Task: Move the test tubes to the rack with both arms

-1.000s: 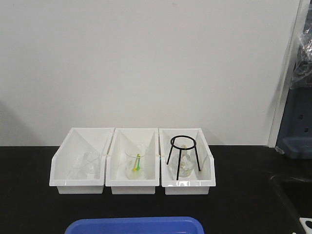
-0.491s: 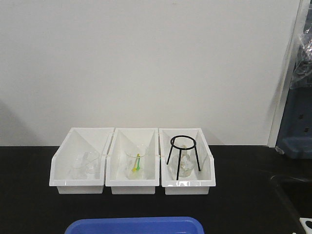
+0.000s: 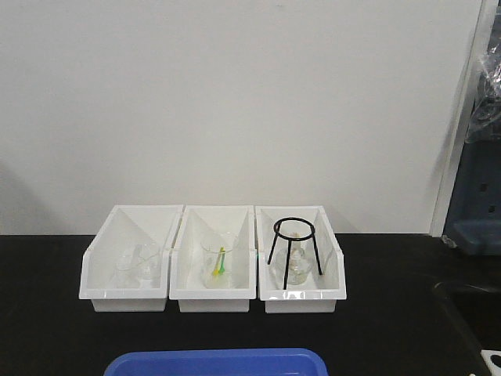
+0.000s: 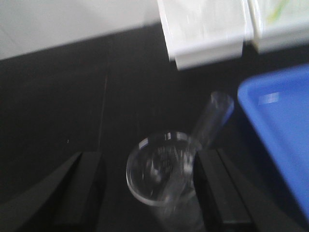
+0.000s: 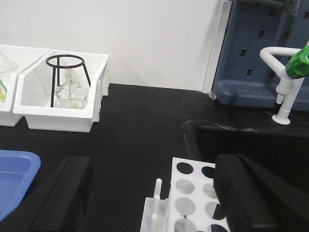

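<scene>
You are holding the left gripper (image 4: pixel 148 158) low over the black table (image 4: pixel 72 96), jaws standing wide. A clear beaker (image 4: pixel 161 170) is sitting between them, nearer the right finger, and I cannot tell whether they are touching. A test tube (image 4: pixel 215 113) seems to be leaning out of the beaker's mouth toward the blue tray (image 4: pixel 280 130); blur is hiding its lower end.

Your right gripper (image 5: pixel 153 164) is hovering with its jaws spread wide and gripping nothing. The white rack (image 5: pixel 197 189) is lying just below, partly under the right finger.

Farther back, three white bins (image 3: pixel 213 296) are lining the wall, with the black tripod (image 3: pixel 287 252) standing in the right one. Across the last second, nothing in the front view is shifting.
</scene>
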